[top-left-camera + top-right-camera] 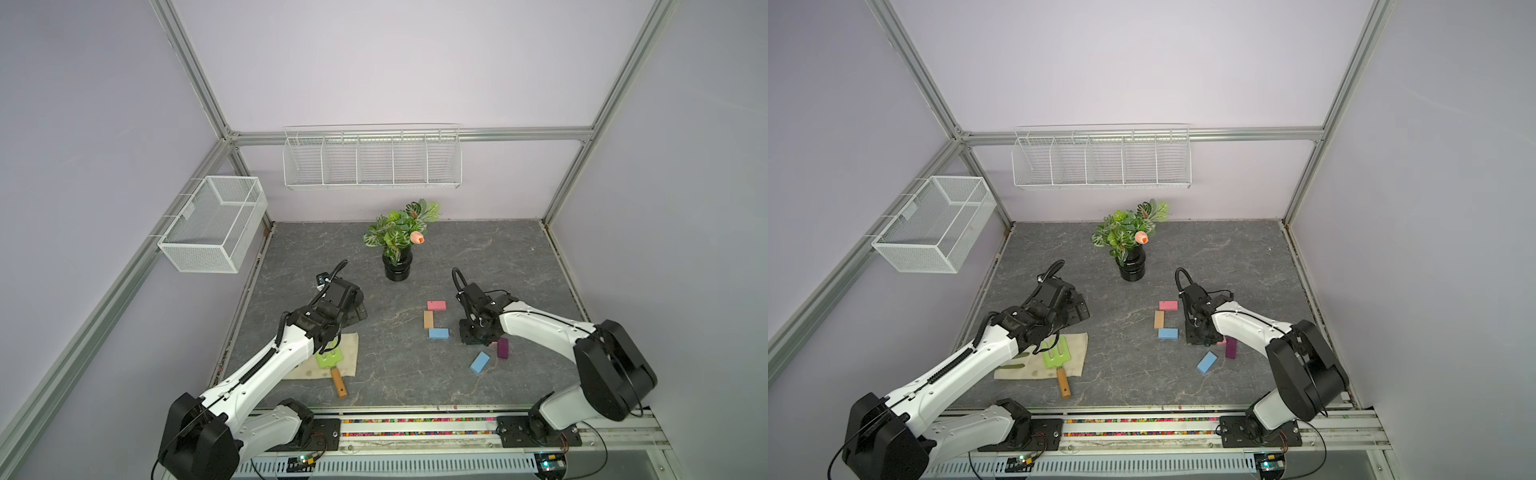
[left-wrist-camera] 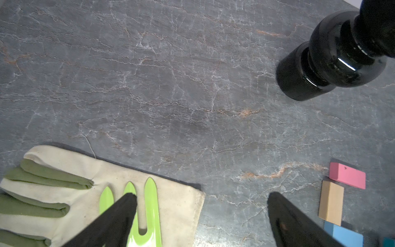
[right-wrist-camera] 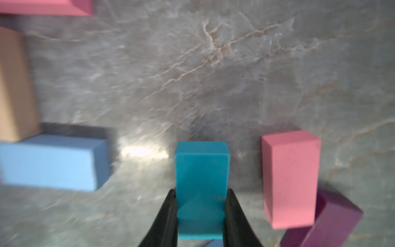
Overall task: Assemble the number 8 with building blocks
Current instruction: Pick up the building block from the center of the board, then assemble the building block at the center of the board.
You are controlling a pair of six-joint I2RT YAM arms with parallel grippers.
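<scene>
Of the number 8, a pink block [image 1: 436,306], a tan block [image 1: 428,319] and a light blue block [image 1: 439,333] lie in a C shape on the table. My right gripper [image 3: 201,193] is shut on a teal block [image 3: 202,166], just right of the C; in both top views it hides the block. Beside it lie a second pink block [image 3: 290,177] and a dark purple block [image 1: 503,348]. Another light blue block [image 1: 480,362] lies nearer the front. My left gripper [image 2: 202,195] hangs open and empty, left of the blocks.
A black vase with a plant [image 1: 397,266] stands behind the blocks. A cream glove [image 1: 347,353] with a green garden fork [image 1: 330,361] on it lies under the left arm. Two white wire baskets [image 1: 372,160] hang on the walls.
</scene>
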